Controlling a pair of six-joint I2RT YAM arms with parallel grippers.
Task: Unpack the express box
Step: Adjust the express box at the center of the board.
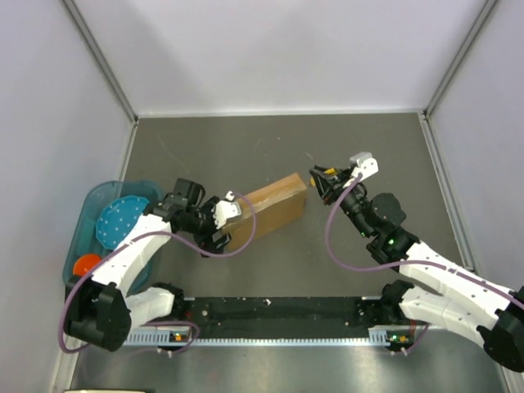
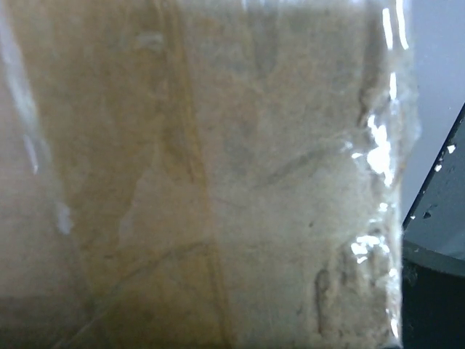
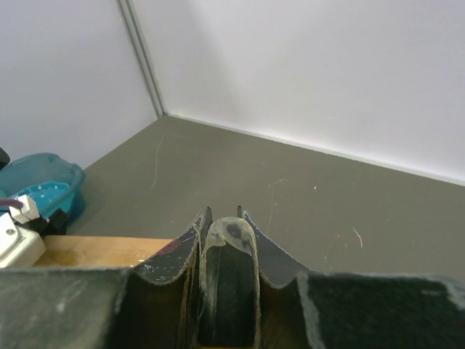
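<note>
The express box (image 1: pixel 274 206), plain brown cardboard, stands on its long edge in the middle of the table, angled from lower left to upper right. My left gripper (image 1: pixel 232 211) is open at its left end; the left wrist view is filled by the box's taped face (image 2: pixel 218 182), with no fingers showing. My right gripper (image 1: pixel 327 176) sits just off the box's right end, shut on a small yellow utility knife (image 1: pixel 316 173). In the right wrist view the fingers (image 3: pixel 178 251) press against the knife's dark handle (image 3: pixel 229 276), with the box's top edge (image 3: pixel 94 251) to the left.
A teal bin (image 1: pixel 102 196) at the left table edge holds a blue perforated disc (image 1: pixel 121 219) and an orange object (image 1: pixel 84 264); the bin also shows in the right wrist view (image 3: pixel 36 182). A black rail (image 1: pixel 278 311) runs along the near edge. Grey walls enclose the table.
</note>
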